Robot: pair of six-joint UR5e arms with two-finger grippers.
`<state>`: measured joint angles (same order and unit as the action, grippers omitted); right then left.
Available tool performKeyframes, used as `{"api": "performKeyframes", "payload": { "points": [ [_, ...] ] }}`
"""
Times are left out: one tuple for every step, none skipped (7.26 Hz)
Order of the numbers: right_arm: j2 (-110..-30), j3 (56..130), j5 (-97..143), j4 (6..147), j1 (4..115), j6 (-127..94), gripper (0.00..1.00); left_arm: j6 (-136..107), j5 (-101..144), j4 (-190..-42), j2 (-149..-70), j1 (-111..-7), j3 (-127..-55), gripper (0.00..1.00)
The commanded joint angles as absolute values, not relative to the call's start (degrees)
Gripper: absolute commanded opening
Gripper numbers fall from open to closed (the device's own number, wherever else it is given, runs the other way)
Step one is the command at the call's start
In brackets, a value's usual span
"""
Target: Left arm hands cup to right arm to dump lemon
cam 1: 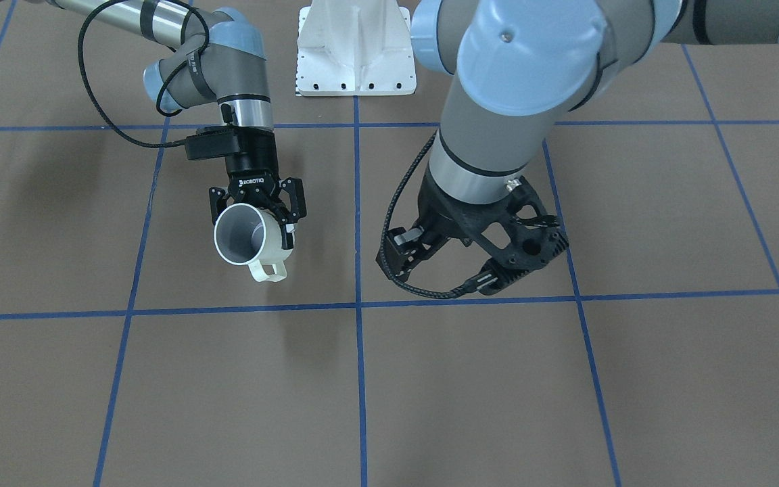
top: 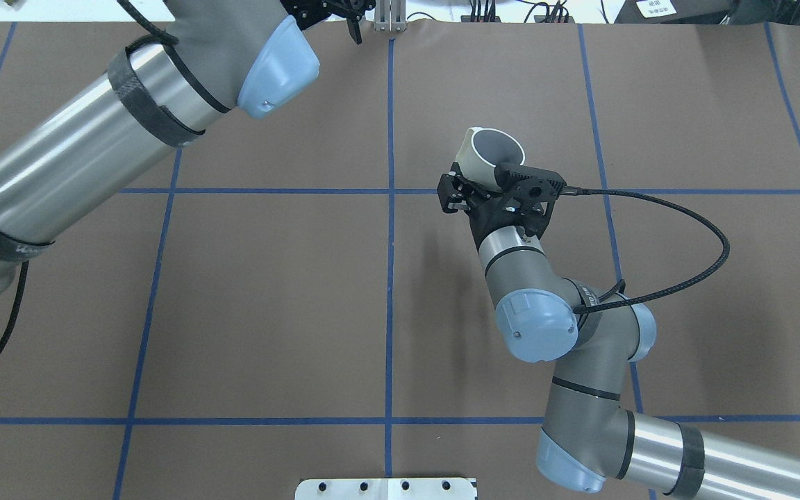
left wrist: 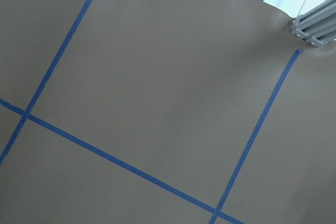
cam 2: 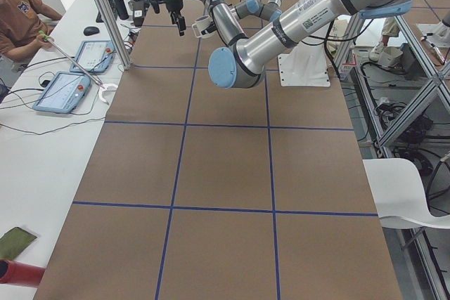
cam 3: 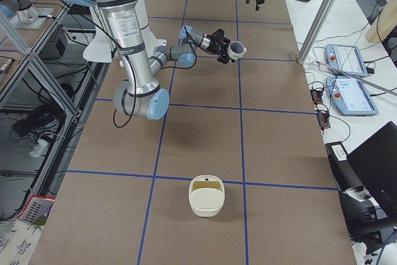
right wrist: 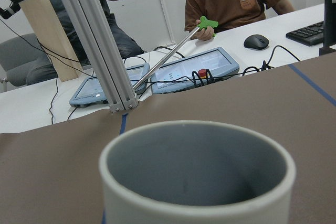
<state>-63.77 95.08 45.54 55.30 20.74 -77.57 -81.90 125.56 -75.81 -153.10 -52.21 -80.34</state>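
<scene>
My right gripper (cam 1: 255, 215) is shut on the white cup (cam 1: 262, 245) and holds it above the table, tipped over with its mouth facing away from my base and the squared handle underneath. The cup also shows in the overhead view (top: 475, 158) and fills the right wrist view (right wrist: 199, 203). Its grey inside looks empty. I see no lemon in it. My left gripper (cam 1: 397, 253) hangs beside it across the blue centre line, open and empty. The left wrist view shows mostly the table.
A cream square container (cam 3: 206, 197) with something yellow-green inside sits near the table's right end; I cannot tell if that is the lemon. A white mount base (cam 1: 356, 54) stands between the arms. Beyond the far edge are an aluminium post (right wrist: 100, 40), teach pendants (right wrist: 194, 72) and seated people.
</scene>
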Motion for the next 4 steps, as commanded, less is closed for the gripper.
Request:
{"api": "performKeyframes", "payload": {
  "points": [
    [-61.4,94.0,44.1,55.5,20.0,-70.4,0.00,-84.0,125.3,-76.1,-154.7,-49.4,-80.7,1.00],
    [-61.2,93.3,44.0,55.2,20.0,-66.3,0.00,-85.8,125.3,-76.3,-155.4,-48.5,-80.2,0.99],
    [-60.3,93.0,43.6,55.2,19.8,-64.5,0.00,-85.6,125.3,-76.6,-155.5,-48.4,-80.2,0.97],
    [-60.0,92.7,40.4,55.2,19.1,-64.3,0.00,-85.5,125.3,-77.9,-155.4,-47.9,-80.1,0.92]
  ]
}}
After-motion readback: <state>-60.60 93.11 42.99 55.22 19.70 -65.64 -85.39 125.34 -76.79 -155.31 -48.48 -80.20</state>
